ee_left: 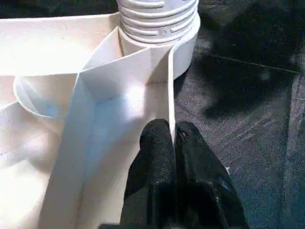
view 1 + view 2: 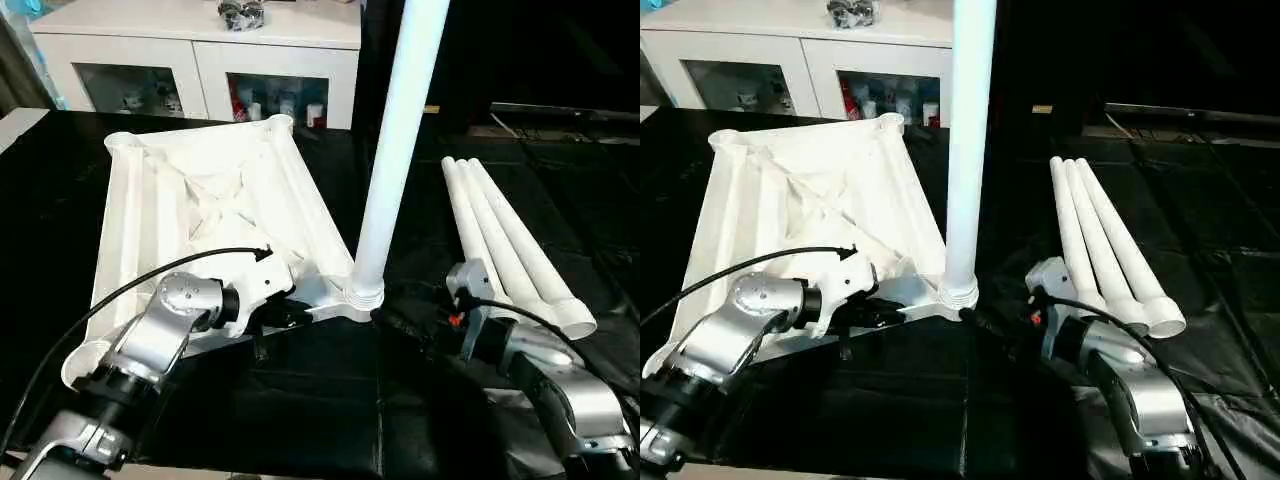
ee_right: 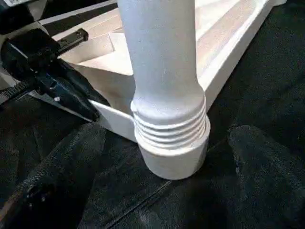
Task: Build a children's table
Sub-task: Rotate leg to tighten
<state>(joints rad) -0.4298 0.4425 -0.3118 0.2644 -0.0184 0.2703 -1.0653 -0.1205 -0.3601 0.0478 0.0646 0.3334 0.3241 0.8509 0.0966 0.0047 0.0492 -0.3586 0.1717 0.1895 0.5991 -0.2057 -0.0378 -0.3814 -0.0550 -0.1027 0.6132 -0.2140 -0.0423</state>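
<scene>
The children's table top (image 2: 200,200) lies upside down on the black surface, ribbed underside up. One white leg (image 2: 395,150) stands upright in its near right corner socket (image 2: 365,298). My left gripper (image 1: 172,131) is shut on the thin rim wall (image 1: 169,86) of the top, just beside that socket. My right gripper (image 3: 167,138) is open, its fingers just short of the leg's threaded base (image 3: 169,126), without touching it. Three more legs (image 2: 510,250) lie side by side to the right.
A white cabinet (image 2: 200,60) with glass doors stands behind the table top. The black cloth covers the work surface around the parts. A black cable (image 2: 150,275) loops over my left forearm.
</scene>
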